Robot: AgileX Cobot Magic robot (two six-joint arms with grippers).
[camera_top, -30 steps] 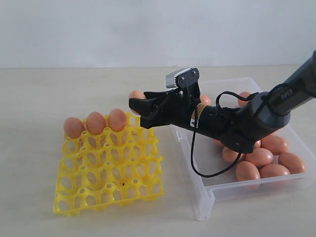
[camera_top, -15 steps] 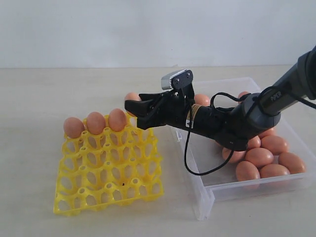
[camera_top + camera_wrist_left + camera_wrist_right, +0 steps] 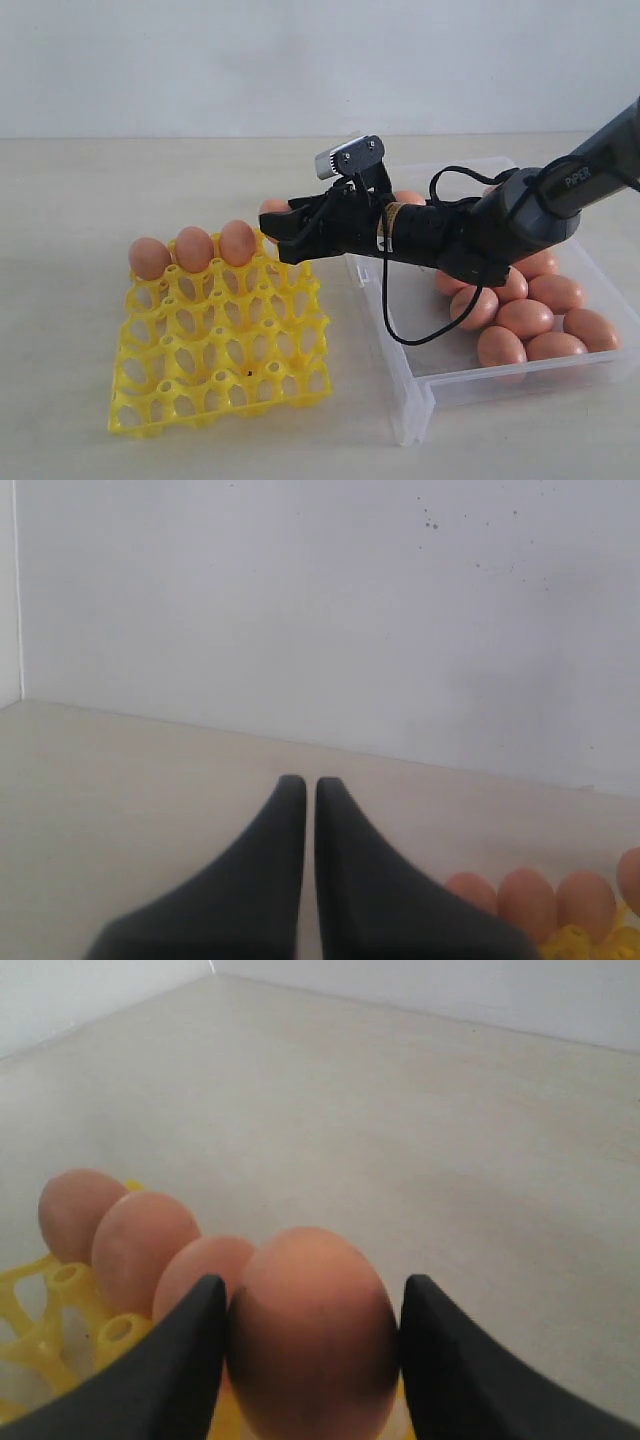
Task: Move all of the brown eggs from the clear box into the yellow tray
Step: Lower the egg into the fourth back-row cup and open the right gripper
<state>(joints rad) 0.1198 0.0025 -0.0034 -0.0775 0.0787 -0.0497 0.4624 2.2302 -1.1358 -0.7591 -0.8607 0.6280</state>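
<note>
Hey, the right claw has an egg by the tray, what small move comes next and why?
Probably lower the right claw slightly toward the empty back-row cup of the yellow tray: its brown egg hangs beside the three seated eggs.

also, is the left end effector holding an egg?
No, the left end effector is shut, its fingers nearly touching with nothing between them.

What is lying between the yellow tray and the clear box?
Only a bare strip of table, seen in the exterior view. The right claw, gripping a brown egg, hangs over its far end.
</note>
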